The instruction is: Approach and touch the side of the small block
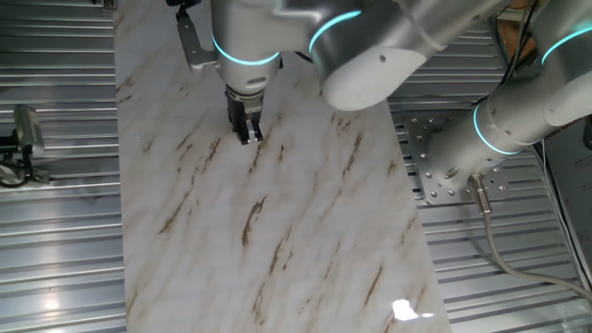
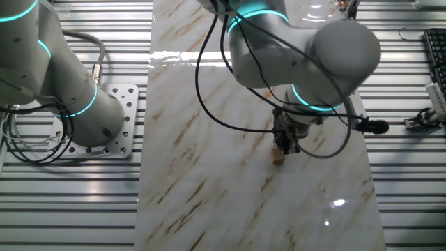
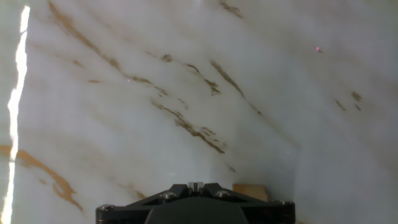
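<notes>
One fixed view: I see my gripper (image 1: 247,132) low on the marble table (image 1: 305,250), fingers together; block hidden. Other fixed view: one small block (image 2: 278,157) beside the fingertips, cables (image 2: 209,90) looping nearby. Hand view: one block corner just beside the gripper body (image 3: 194,208).
</notes>
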Controlling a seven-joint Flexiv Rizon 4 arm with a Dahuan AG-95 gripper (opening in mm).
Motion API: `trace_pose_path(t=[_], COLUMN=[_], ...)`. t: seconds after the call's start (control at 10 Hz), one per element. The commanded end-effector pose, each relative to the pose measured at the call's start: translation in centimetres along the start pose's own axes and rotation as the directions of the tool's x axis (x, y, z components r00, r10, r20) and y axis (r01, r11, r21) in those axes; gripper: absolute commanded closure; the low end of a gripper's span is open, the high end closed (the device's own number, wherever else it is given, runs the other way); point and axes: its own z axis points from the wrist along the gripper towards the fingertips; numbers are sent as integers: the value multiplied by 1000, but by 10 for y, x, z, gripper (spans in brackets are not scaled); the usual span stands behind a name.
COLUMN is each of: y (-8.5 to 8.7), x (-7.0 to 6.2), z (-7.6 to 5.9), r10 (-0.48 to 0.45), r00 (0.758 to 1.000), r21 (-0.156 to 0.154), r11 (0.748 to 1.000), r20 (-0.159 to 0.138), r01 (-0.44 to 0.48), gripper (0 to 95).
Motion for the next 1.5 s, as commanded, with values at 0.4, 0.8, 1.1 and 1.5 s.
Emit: trace_pose_path(t=[0.4, 0.8, 1.1, 1.5], y=[-3, -3, -3, -3], x=[-1, -2, -1, -1], z=[4, 5, 4, 4], r10=[7, 4, 1, -8], r00=[1000, 1000, 1000, 999], r21=[58, 54, 46, 41], r11=[998, 999, 999, 999], r20=[-28, -27, -27, -34], r01=[-5, -3, 0, 9], gripper=[950, 950, 950, 950])
